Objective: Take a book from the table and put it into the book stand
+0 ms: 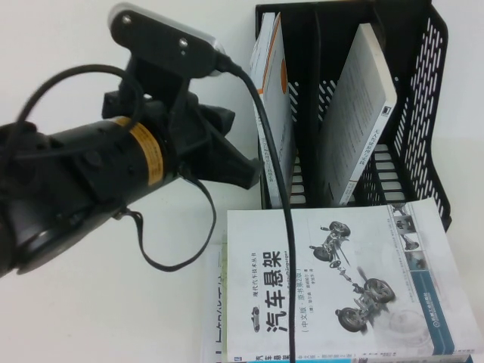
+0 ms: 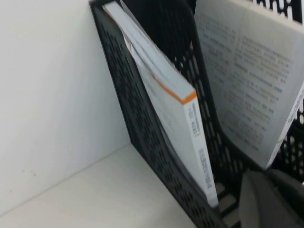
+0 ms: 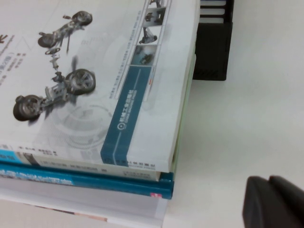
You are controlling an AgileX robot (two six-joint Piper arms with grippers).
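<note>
The black mesh book stand (image 1: 423, 91) stands at the back right. A white book with an orange band (image 1: 274, 98) stands in its left compartment, and a white book (image 1: 355, 113) leans in the right one. A white book with a car-suspension picture (image 1: 340, 280) tops a stack at the front. My left gripper (image 1: 238, 166) is shut and empty, just left of the stand's front. In the left wrist view my left gripper (image 2: 266, 183) is by the orange-band book (image 2: 175, 118). My right gripper (image 3: 270, 190) is shut and empty over bare table beside the stack (image 3: 95, 71).
Under the top book lie a blue-edged book (image 3: 95, 183) and other white books. The left arm's cable (image 1: 276, 151) hangs across the stand's left side. The stand's base (image 3: 213, 47) shows beyond the stack. Bare table (image 1: 91, 302) lies front left.
</note>
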